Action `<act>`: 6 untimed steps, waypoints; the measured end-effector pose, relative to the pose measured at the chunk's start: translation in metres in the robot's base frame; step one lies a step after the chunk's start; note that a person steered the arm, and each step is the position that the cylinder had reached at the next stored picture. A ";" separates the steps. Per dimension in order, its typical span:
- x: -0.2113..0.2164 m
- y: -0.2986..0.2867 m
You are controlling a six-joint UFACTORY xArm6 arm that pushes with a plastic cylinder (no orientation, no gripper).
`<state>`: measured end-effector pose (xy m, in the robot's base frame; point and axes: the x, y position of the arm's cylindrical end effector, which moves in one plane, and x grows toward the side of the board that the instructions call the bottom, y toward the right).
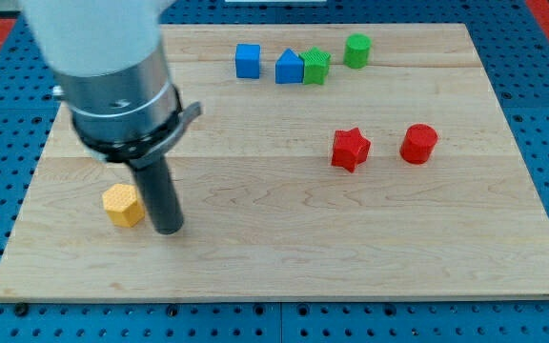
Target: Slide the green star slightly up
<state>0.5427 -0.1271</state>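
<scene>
Resting on a pale wooden board (284,257), the robot's dark rod comes down at the view's left, and its tip (168,231) sits just beside a yellow hexagon block (122,205), on that block's right. The rod has no jaws to open or close; it grips nothing and only presses its end to the board. The green star (316,67) lies near the view's top, touching or nearly touching a blue house-shaped block (290,68) on its left. A blue cube (247,60) stands further left, and a green cylinder (356,50) just to the star's upper right. A red star (349,149) and a red cylinder (417,144) sit lower, toward the view's right. The tip is well apart from the green star, so the push appears not yet begun: it must still reach the star's lower side.
</scene>
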 end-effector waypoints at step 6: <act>-0.199 0.142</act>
